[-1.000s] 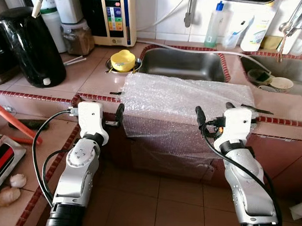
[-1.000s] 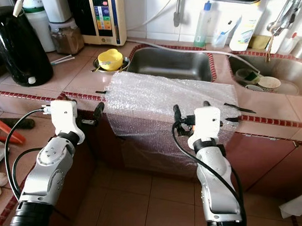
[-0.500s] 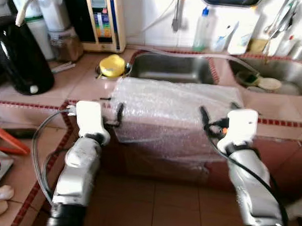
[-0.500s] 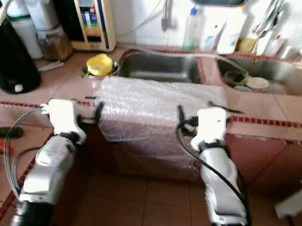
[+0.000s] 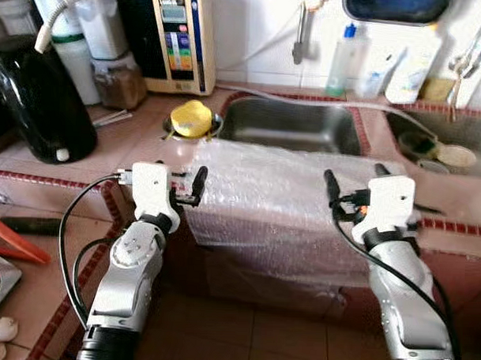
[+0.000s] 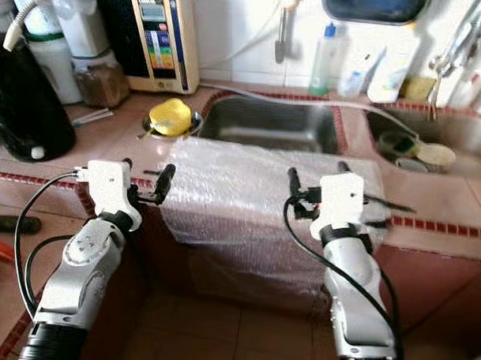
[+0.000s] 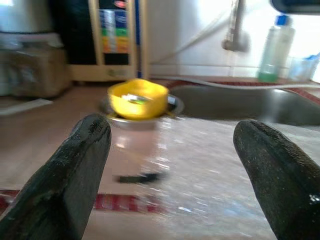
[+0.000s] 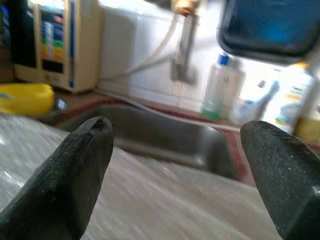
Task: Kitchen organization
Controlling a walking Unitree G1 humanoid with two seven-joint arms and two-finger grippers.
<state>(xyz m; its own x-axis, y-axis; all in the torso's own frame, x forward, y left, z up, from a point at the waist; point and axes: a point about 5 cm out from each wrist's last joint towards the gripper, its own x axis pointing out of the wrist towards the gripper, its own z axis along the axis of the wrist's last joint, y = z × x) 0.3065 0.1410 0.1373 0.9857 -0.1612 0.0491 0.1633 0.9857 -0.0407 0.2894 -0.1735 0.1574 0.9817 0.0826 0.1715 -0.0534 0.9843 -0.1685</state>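
A sheet of bubble wrap (image 5: 279, 197) lies on the pink tiled counter in front of the steel sink (image 5: 294, 123) and hangs over the front edge. A yellow bowl (image 5: 191, 117) sits in a metal dish left of the sink; it also shows in the left wrist view, yellow bowl (image 7: 138, 98). My left gripper (image 5: 181, 178) is open at the wrap's left edge, a little above the countertop. My right gripper (image 5: 355, 178) is open at the wrap's right part, pointing towards the sink. Both wrist views show the fingers (image 7: 75, 170) (image 8: 75, 170) wide apart with nothing between them.
A black kettle (image 5: 42, 98), a jar (image 5: 118, 77) and a water purifier (image 5: 182, 40) stand at the back left. Bottles (image 5: 344, 49) line the wall behind the sink. A second basin with dishes (image 5: 439, 147) is at the right. Brown floor tiles lie below the counter.
The camera view has shifted and steadied. Both grippers sit at about the same height against the counter edge and stay open; nothing was taken hold of.
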